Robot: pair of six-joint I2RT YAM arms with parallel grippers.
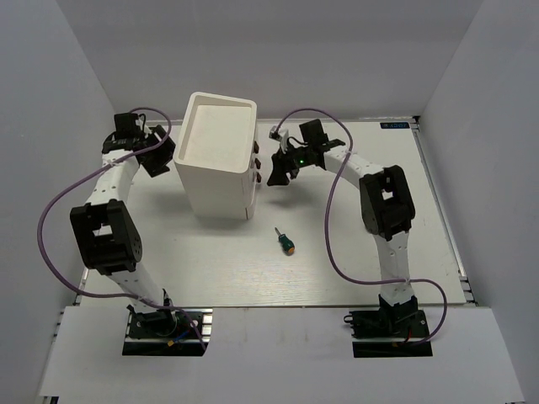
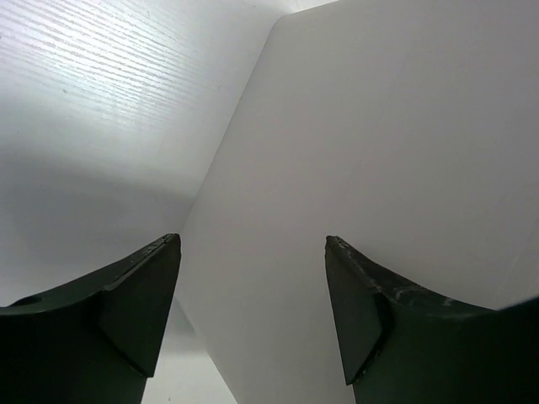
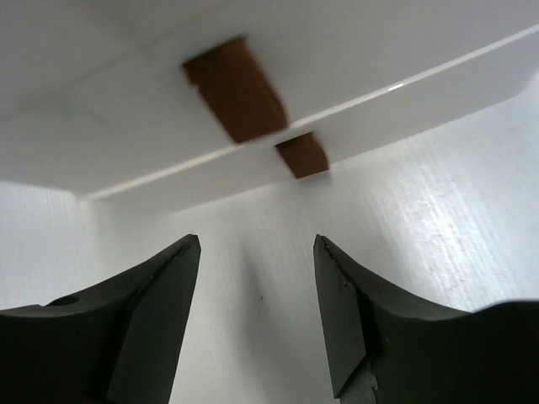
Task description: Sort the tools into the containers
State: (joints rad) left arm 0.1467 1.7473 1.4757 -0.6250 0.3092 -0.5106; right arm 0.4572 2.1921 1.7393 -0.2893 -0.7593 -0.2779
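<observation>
The tall white box [image 1: 217, 160] stands at the table's middle back, its recessed top tray looking empty. Its drawers face right, with brown knobs [image 1: 256, 165]. One green-handled screwdriver [image 1: 285, 241] lies on the table in front of the box, to its right. My left gripper [image 1: 162, 156] is open and empty, close to the box's left wall [image 2: 379, 168]. My right gripper [image 1: 277, 172] is open and empty, just right of the drawer fronts. In the right wrist view it [image 3: 257, 242] points at two knobs [image 3: 234, 88] [image 3: 301, 155]. No other tools show.
White walls enclose the table on the left, back and right. A purple cable loops from each arm. The table's right edge has a metal rail [image 1: 442, 210].
</observation>
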